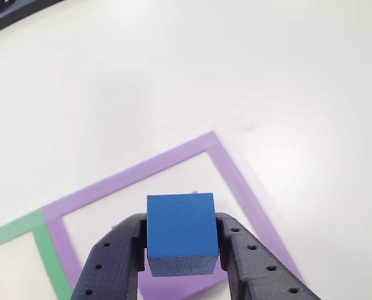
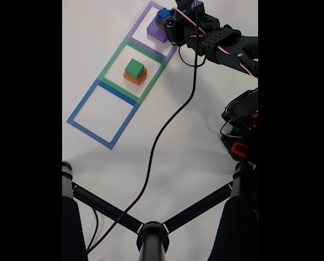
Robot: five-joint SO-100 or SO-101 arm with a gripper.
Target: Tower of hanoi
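Observation:
In the other view the small dark blue cube (image 1: 180,228) sits between the black fingers of my gripper (image 1: 181,240), which is shut on it. Just beneath it shows the top of the purple cube (image 1: 179,284). In the fixed view the gripper (image 2: 165,16) holds the blue cube (image 2: 163,13) at the top of the purple cube (image 2: 154,31), inside the purple square outline (image 2: 141,20); I cannot tell whether they touch. The green cube (image 2: 134,68) rests on the orange cube (image 2: 133,79) inside the green outline (image 2: 110,61).
A blue square outline (image 2: 83,106) lies unoccupied beside the green one. A black cable (image 2: 167,125) runs across the white table from the arm (image 2: 221,41). Black stand legs (image 2: 151,234) cross the bottom, and the arm's base (image 2: 242,125) stands at the right. A black strip (image 1: 4,15) lies at the far left.

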